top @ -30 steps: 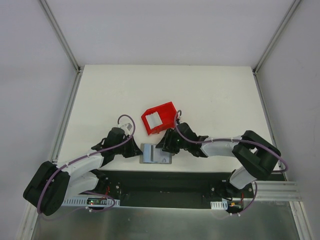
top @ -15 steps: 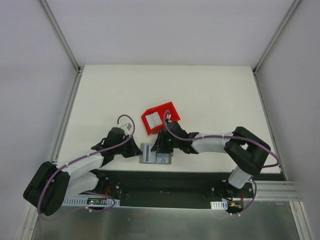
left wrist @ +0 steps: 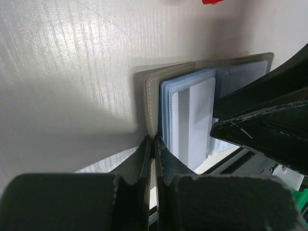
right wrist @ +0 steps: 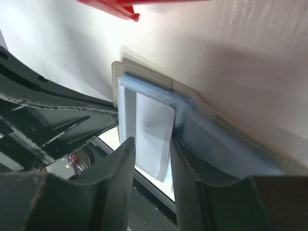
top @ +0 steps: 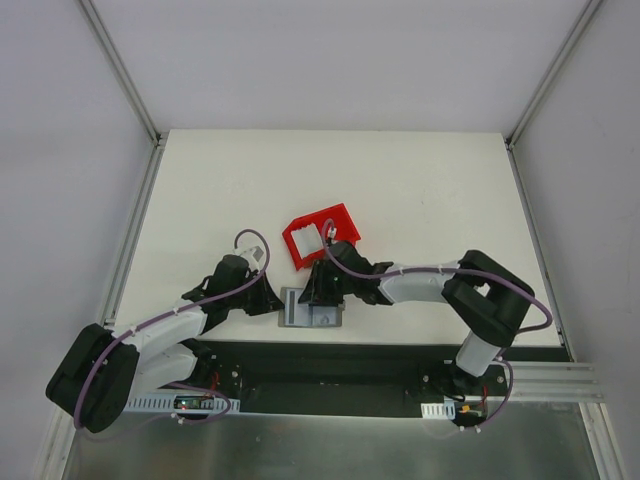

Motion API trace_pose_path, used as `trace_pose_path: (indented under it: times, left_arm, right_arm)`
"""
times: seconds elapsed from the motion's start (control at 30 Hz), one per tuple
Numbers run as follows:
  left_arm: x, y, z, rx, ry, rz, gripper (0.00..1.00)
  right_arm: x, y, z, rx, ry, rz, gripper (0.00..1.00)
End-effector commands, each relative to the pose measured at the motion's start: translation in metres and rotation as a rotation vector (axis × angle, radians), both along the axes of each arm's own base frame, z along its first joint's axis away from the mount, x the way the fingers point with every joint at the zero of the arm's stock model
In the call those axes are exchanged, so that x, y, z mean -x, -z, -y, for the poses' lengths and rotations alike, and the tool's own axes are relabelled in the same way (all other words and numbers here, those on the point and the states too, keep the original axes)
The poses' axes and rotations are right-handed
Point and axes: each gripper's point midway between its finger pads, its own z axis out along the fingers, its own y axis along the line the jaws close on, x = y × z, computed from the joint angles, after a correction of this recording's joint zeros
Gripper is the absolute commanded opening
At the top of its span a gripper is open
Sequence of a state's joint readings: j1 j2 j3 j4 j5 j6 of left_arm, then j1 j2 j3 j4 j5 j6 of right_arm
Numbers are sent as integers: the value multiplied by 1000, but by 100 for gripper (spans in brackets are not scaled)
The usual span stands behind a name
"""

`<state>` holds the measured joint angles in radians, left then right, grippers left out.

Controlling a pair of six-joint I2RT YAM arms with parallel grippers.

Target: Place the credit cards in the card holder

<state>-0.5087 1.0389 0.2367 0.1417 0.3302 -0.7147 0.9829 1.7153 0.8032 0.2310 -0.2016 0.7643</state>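
1. Card holder (top: 310,310): lies opened flat on the bench (top: 420,200), at its near edge, between the two arms. The grey cover faces down and the pale blue slotted inside faces up.

2. Left pincer (left wrist: 154,142): pressed together on the left edge of the card holder. The stitched grey cover edge runs in between the two fingers. In the top view this pincer (top: 275,300) sits at the holder's left side.

3. Right pincer (right wrist: 151,144): set over the holder from the right side, its fingers partly spread. One finger stands along each long edge of a pale card (right wrist: 154,127). Whether the fingers press on the card or only flank it cannot be told.

4. Card: lies on the blue inside of the holder, its far end at the stitched slot edge and its near end within the holder's near edge. The left wrist view shows the same card (left wrist: 192,120) just beside the right pincer's dark fingers.

5. Red bin (top: 335,222): stands just behind the holder, tilted on the bench. A second card (top: 309,240), white, lies inside it.
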Motion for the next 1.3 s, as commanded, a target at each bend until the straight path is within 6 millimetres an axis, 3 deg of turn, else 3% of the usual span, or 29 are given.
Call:
trace_pose_path:
  times: [0.0,0.2,0.43,0.67,0.9,1.27]
  left_arm:
    - [-2,-2,-1,5,-15,17,0]
    - [-5,-11,1,33,-33,28,0]
    - [-9,-23,6,65,-43,41,0]
    - [-13,-21,4,52,-69,39,0]
    - [-18,-23,5,44,-70,46,0]
    - [-18,-20,3,29,-63,48,0]
  right_arm:
    - [-12,-34,2,-68,-22,79,42]
    - [-32,-85,18,-39,-92,238,59]
    - [-68,-117,46,104,-81,355,76]
    - [-118,-114,46,216,-125,352,87]
    - [-157,-95,41,305,-131,315,88]
    - [-173,-64,23,284,-170,240,88]
